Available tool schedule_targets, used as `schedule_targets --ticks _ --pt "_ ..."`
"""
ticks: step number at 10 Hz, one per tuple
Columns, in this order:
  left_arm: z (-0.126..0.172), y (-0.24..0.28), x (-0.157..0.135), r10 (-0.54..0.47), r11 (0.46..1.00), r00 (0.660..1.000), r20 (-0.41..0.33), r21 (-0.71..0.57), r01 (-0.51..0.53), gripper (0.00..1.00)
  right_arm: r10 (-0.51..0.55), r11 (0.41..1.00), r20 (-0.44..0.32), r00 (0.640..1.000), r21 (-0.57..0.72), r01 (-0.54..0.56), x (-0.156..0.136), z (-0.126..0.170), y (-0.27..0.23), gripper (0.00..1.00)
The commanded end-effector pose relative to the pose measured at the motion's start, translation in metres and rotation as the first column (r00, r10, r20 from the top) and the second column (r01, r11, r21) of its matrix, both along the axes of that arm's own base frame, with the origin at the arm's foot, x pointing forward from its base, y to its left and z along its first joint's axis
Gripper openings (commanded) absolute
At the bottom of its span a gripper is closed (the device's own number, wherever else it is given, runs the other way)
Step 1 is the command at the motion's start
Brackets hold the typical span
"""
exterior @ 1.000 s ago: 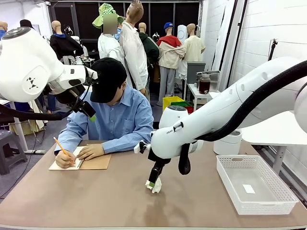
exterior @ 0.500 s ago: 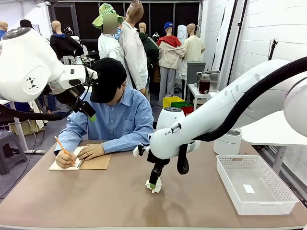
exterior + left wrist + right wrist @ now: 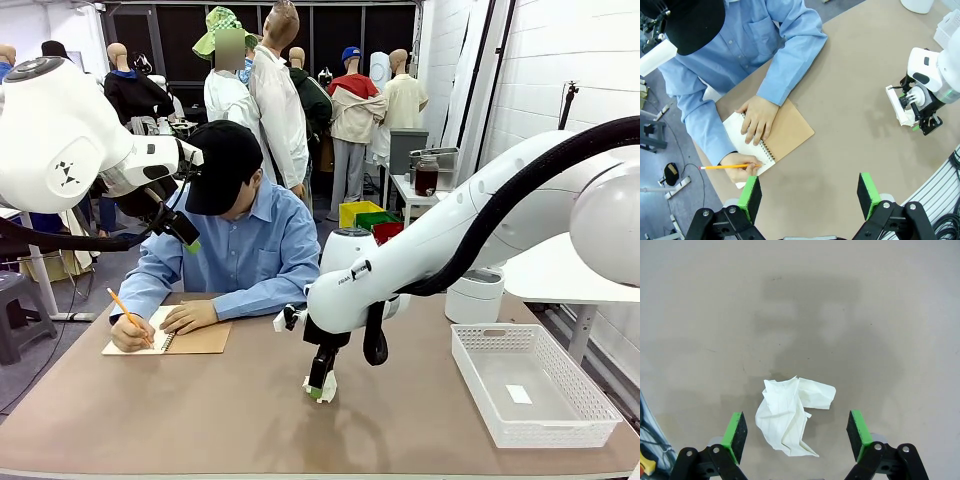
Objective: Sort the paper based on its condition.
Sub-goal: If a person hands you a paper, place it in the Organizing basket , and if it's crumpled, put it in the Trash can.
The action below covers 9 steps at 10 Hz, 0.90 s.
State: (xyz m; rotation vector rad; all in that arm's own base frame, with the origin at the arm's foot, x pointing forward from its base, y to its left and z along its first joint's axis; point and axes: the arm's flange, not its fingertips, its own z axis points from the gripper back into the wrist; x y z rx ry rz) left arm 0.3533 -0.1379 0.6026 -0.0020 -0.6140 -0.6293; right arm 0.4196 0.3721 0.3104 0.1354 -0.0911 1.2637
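Observation:
A crumpled white paper [image 3: 792,412] lies on the tan table, between the two green pads of my right gripper [image 3: 796,432], which is open and hangs just over it. In the front view the same paper [image 3: 328,390] sits at the table's middle under my right gripper [image 3: 318,388]. My left gripper [image 3: 186,236] is held high at the left, open and empty. Its wrist view looks down past its own spread fingertips, the left gripper [image 3: 810,192], at the table. Off to that view's right are the right gripper [image 3: 921,116] and the paper [image 3: 903,107].
A person at the far side writes with a pencil [image 3: 725,166] in a spiral notebook [image 3: 198,340], the other hand [image 3: 758,117] flat on the page. A white mesh basket [image 3: 497,425] stands at the right holding a tiny white scrap [image 3: 518,394]. A white round tub [image 3: 476,298] sits behind it.
My right arm has drifted slightly left and lower over the crumpled paper. The left arm has stayed still, and the person keeps writing.

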Motion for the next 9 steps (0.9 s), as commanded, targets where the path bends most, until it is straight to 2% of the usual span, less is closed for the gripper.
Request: schedule_targets --ticks 1,2,7,8,9 --pt "0.0010 0.0008 -0.0004 -0.007 1.000 1.000 0.002 -0.002 0.007 1.00 -0.010 1.000 -0.018 1.000 -0.026 0.010 0.0040 0.0023 0.0041 1.00" --pt "0.0010 0.0008 -0.0004 -0.007 1.000 1.000 0.002 -0.002 0.007 1.00 -0.011 0.999 -0.024 1.000 -0.030 0.010 0.0043 0.0029 0.0043 1.00" --pt "0.0010 0.0008 -0.0004 -0.007 1.000 1.000 0.002 -0.002 0.007 1.00 -0.030 0.998 -0.056 0.998 -0.064 0.026 0.0061 0.0013 0.0058 0.12" --pt "0.0010 0.0008 -0.0004 -0.007 1.000 1.000 0.002 -0.002 0.007 1.00 -0.029 0.998 -0.060 0.998 -0.063 0.026 0.0060 0.0013 0.0057 0.00" --pt "0.0010 0.0008 -0.0004 -0.007 1.000 1.000 0.002 -0.002 0.007 1.00 -0.029 0.998 -0.060 0.998 -0.060 0.026 0.0058 0.0014 0.0055 0.00"
